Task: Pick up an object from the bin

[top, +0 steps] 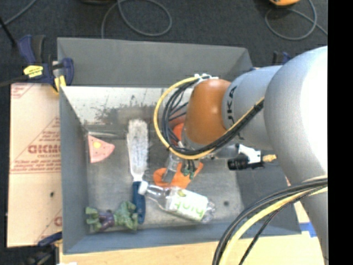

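Note:
My gripper [181, 168] hangs low near the middle of the bin, just under the arm's wrist. Right beneath it lies a small orange thing [164, 176], partly covered by the gripper. Just in front of it lies a clear plastic bottle [186, 205] with a green-lettered label, on its side. To the left lies a brush [137, 147] with white bristles, its blue handle pointing toward the bin's front.
A pink wedge [100, 149] lies by the left wall. A green and purple toy figure [112, 218] lies in the front left corner. The arm and its cables cover the right half of the bin.

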`<state>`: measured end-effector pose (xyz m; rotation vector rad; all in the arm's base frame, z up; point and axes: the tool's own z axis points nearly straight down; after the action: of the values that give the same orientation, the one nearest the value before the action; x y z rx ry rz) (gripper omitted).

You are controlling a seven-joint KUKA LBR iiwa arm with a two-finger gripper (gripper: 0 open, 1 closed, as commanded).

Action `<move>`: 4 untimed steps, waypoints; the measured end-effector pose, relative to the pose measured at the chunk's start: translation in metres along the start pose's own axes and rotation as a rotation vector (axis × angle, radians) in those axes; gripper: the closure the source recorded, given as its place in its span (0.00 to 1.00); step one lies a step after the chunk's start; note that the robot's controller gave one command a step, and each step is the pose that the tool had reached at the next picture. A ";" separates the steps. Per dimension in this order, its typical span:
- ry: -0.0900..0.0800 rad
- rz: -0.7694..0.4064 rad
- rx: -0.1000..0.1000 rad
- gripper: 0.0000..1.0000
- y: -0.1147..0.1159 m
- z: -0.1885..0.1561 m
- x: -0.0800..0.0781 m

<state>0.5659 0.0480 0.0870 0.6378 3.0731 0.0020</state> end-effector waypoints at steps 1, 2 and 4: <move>0.000 0.000 0.000 1.00 0.000 0.000 0.000; 0.000 -0.001 0.000 1.00 0.000 0.000 0.000; 0.000 -0.002 0.000 1.00 0.000 0.000 0.000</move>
<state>0.5659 0.0480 0.0870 0.6354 3.0736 0.0014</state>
